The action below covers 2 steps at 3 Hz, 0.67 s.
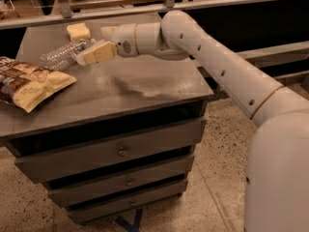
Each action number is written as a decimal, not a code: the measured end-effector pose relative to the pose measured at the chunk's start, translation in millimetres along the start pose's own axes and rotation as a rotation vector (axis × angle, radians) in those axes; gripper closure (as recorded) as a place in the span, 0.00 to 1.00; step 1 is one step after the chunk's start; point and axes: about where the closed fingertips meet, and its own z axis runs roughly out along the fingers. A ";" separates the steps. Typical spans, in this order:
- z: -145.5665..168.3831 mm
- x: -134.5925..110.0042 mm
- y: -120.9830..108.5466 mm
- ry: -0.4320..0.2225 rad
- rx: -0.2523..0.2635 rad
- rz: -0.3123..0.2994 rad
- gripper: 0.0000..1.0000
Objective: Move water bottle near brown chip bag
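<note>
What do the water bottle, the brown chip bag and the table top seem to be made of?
The water bottle, lying by the hand at the table's far side, looks like thin clear plastic: see-through and ribbed. The brown chip bag seems to be thin printed film, perhaps plastic: it is crinkled. The table top looks like dark matte wood or laminate, with dull reflections; unclear which.

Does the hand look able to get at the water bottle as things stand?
Probably yes. The hand is right at the arm-side end of the water bottle, which lies on its side on the cabinet top; nothing stands between them. The brown chip bag lies apart, towards the front edge.
</note>
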 end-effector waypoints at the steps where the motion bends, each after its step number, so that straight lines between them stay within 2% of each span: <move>1: -24.4 -1.2 -5.5 0.032 0.052 -0.017 0.00; 2: -64.5 -3.4 -14.9 0.101 0.174 -0.091 0.00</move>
